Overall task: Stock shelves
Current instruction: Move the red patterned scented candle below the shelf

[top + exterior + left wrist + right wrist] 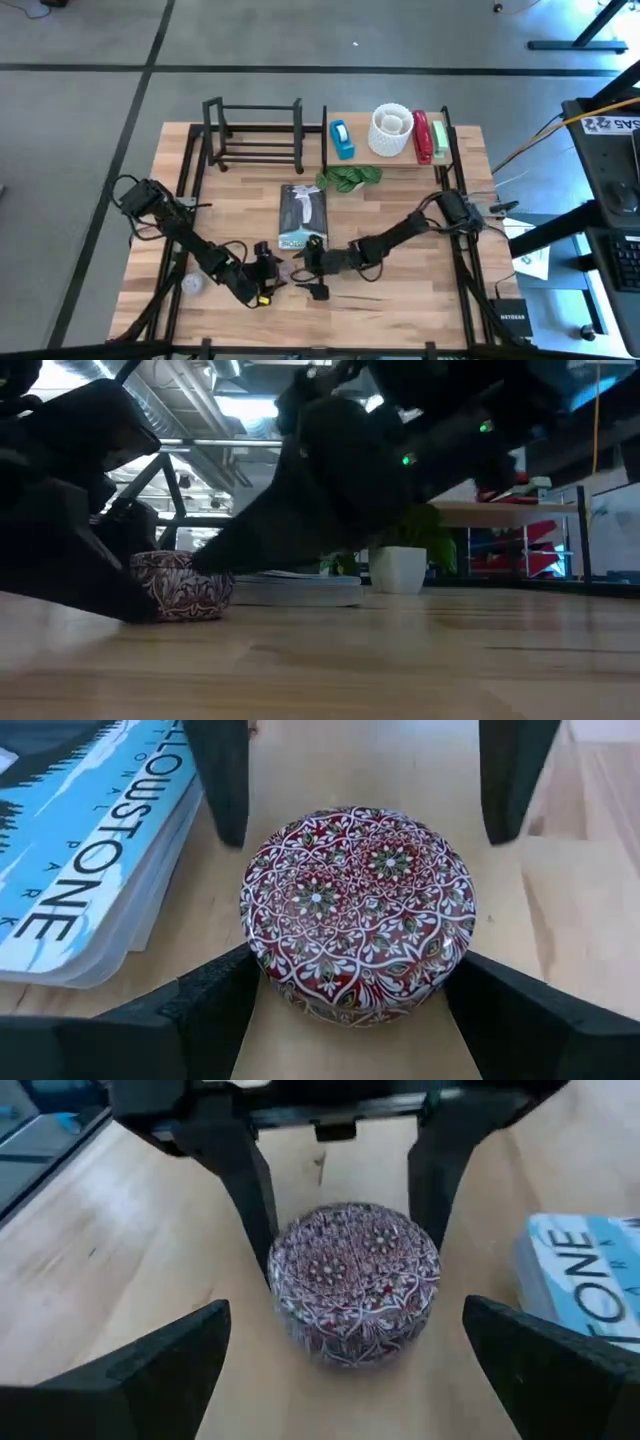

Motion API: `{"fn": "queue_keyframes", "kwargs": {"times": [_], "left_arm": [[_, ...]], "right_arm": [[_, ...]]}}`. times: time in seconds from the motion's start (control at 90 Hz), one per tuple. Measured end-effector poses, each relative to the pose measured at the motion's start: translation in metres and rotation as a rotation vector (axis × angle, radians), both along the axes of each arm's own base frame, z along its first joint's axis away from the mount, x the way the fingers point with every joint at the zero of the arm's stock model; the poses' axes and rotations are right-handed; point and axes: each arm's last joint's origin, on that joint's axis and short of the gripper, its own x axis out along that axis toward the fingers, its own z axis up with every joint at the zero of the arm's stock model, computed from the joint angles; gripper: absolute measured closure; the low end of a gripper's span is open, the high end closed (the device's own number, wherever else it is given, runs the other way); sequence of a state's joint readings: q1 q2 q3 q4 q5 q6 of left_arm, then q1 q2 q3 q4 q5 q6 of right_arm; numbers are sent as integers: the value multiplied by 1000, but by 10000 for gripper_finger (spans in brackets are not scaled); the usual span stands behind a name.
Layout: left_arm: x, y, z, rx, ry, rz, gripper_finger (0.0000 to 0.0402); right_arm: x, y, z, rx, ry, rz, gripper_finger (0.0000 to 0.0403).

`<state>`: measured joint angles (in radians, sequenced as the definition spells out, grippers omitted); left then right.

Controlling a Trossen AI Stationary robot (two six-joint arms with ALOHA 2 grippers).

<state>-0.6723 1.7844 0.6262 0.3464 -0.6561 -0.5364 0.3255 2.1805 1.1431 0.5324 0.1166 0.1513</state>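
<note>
- Lidded tin [358, 910] sits on the desk [400, 300] beside a book [303, 216].
- Left gripper [350, 1010] jaws grasp the tin.
- Right gripper [345, 1380] jaws released, straddling it.
- Rack [255, 135] empty; shelf [385, 155] holds a cup [391, 130].

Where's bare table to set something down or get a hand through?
Free: tabletop front right, between the right arm and the table edge; patch between rack, book, left arm. Crowded: wood shelf, and front centre, where left gripper and right gripper flank the tin.
</note>
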Motion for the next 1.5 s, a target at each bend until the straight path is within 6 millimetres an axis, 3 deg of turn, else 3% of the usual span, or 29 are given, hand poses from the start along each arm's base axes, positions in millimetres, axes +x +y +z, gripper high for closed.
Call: {"fn": "queue_keyframes", "kwargs": {"times": [0.289,0.511,0.567,0.722,0.856,1.011,1.2,1.356,1.5], "left_arm": [[7,5,2,-13,-16,2,110],[6,5,2,-38,-12,7,110],[4,3,1,-40,-7,13,110],[-5,0,-3,-47,38,46,110],[-14,-5,-5,-54,50,94,110],[-21,-9,-6,-29,17,125,110],[-24,-11,-6,-16,8,135,110],[-24,-11,-6,-15,6,136,110],[-24,-11,-6,-10,5,135,110]], "right_arm": [[14,0,-5,-5,2,72,29],[13,1,-6,44,33,36,136],[13,1,-6,54,36,32,143],[5,6,7,45,107,27,143],[-8,15,31,-10,152,4,143],[-40,36,58,-93,256,-24,143],[-106,53,71,-150,398,-200,143],[-168,44,63,-96,431,-427,143],[-211,16,46,-20,298,-713,143]]}}
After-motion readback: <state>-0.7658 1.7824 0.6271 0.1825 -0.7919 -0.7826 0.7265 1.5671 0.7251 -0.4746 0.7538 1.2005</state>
